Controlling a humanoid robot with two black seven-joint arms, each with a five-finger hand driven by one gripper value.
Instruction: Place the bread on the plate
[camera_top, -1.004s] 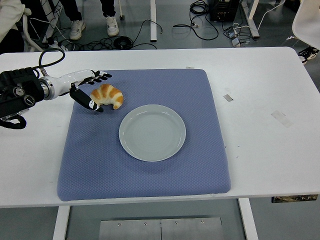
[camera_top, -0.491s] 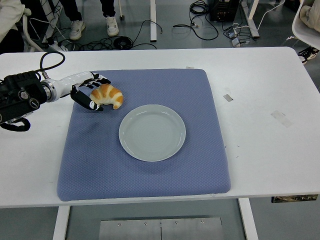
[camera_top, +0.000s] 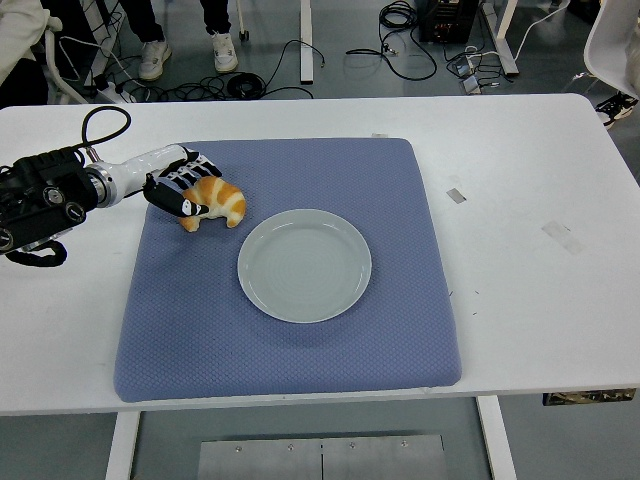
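Curling around the bread (camera_top: 218, 203), left hand (camera_top: 178, 190) fingers (camera_top: 190, 207) closed on it, beside the plate (camera_top: 304, 265)

place: a lab or work room | signs: black cables (camera_top: 250, 70) lie tangled on the grey floor behind the white table (camera_top: 520, 170) | a black box (camera_top: 447, 18) with wires and desk legs (camera_top: 308, 40) stand behind it too

Golden-brown bread (camera_top: 218, 203), grey plate (camera_top: 304, 265), blue dotted mat (camera_top: 290, 350).
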